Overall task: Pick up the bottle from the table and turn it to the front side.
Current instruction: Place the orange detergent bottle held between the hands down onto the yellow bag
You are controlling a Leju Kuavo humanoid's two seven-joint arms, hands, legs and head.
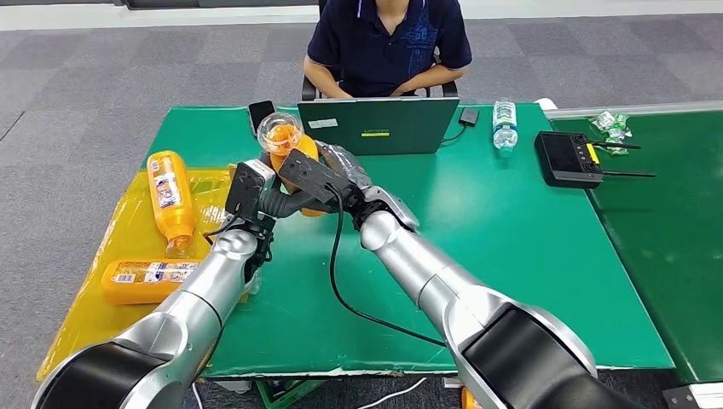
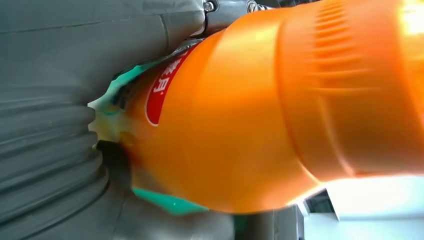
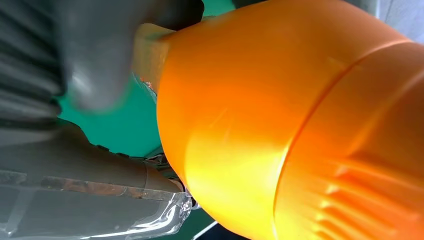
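Clearly both hands meet on one orange bottle at upper centre of the head view: the left hand grips its lower body, and the right hand wraps it from the other side. It is lifted above the green tabletop, clear base toward the camera. To turn it well, I judge one hand should loosen while the other rotates, keeping the red label tracked. Two more bottles lie at left.

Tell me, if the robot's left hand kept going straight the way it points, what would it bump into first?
Probably nothing new: the left hand already holds the orange bottle. Beyond that, it points roughly toward the laptop, though depth is unclear.
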